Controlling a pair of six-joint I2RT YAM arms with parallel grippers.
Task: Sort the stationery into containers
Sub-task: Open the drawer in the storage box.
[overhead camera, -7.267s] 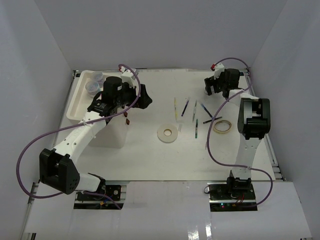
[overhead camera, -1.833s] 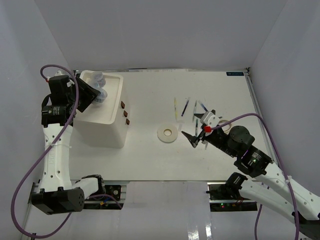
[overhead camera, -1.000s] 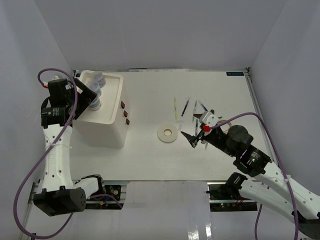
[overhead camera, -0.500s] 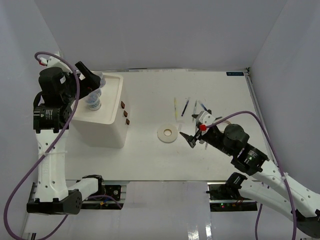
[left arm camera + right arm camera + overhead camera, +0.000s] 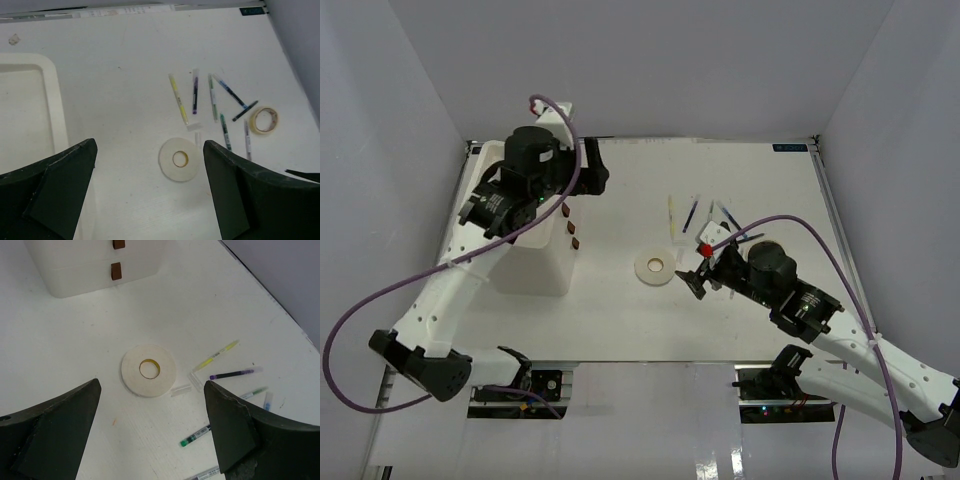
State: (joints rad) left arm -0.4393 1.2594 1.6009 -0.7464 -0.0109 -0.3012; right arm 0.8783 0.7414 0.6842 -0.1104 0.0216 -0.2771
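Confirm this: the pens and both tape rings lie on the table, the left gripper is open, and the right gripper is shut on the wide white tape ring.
Wrong on the right gripper: it is open and empty, the wide white tape ring lying free on the table, as the right wrist view shows. The rest holds.

The white box (image 5: 542,272) blocks the table's (image 5: 620,320) left edge; pens (image 5: 671,215) and a tape ring (image 5: 655,266) litter its centre; the far right corner lies open.
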